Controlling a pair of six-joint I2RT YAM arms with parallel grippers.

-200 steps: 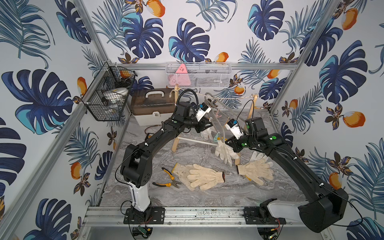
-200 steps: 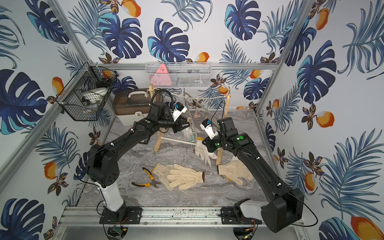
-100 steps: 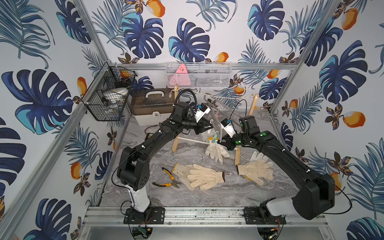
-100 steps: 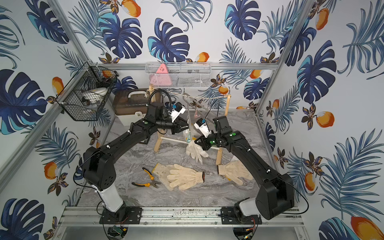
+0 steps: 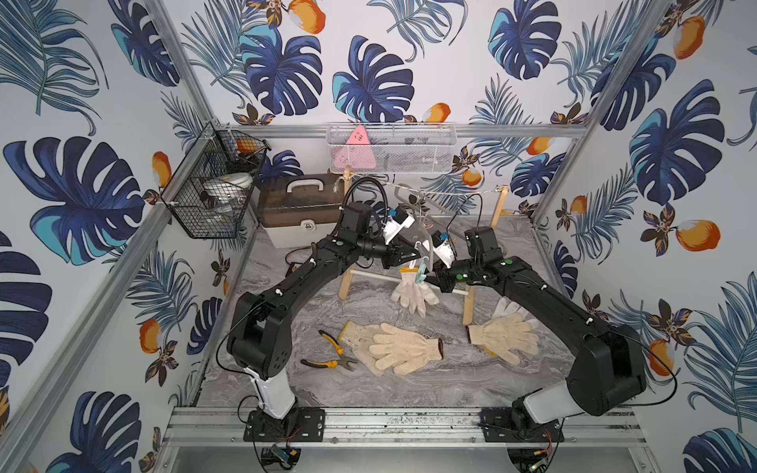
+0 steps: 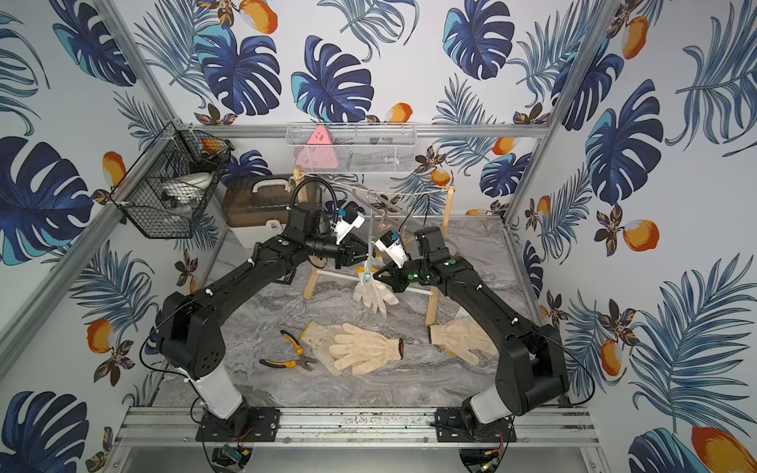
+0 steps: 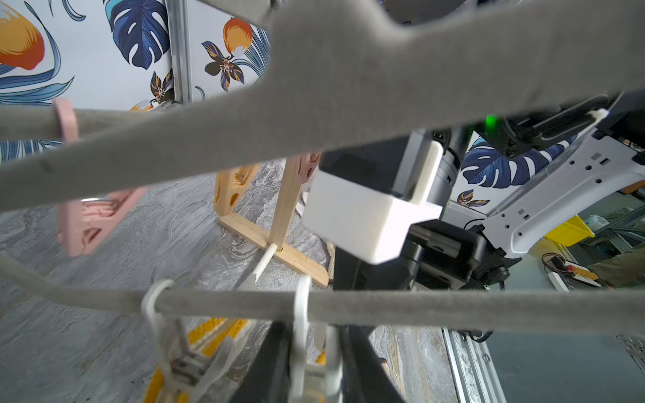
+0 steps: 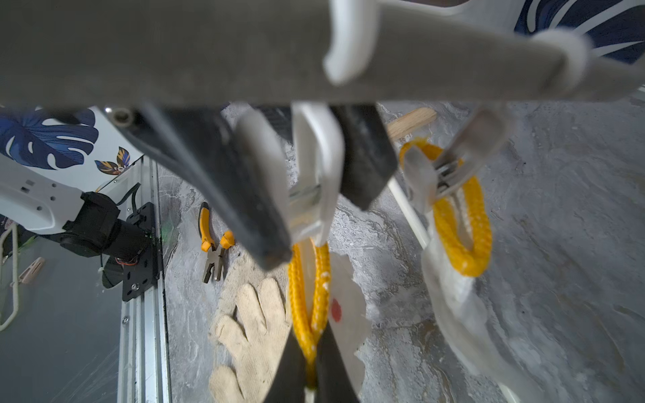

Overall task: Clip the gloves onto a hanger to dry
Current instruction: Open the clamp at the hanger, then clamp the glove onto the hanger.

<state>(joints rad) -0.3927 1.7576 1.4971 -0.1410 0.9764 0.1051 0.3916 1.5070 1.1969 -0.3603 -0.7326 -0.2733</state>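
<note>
1. Rightward of the left gripper [image 5: 409, 256], the right gripper [image 8: 310, 343] has brought its glove [image 5: 413, 293] closer over the past second. Its fingers are pinched together on the yellow cuff [image 8: 307, 289].
2. Just above that pinch, the left gripper is clamped on a white clip [image 8: 314, 167] that hangs from the grey hanger [image 7: 349, 307]. The cuff's top edge meets the clip's lower end.
3. Just beside the right gripper, another glove [image 8: 460, 279] hangs from a second clip [image 8: 450, 167], and the wooden rack post [image 5: 469, 303] stands near.
4. Below both grippers, loose gloves [image 5: 405, 348] and pliers [image 5: 332, 352] lie on the marble tabletop [image 5: 368, 393], which has open room toward the front rail [image 5: 409, 426].
</note>
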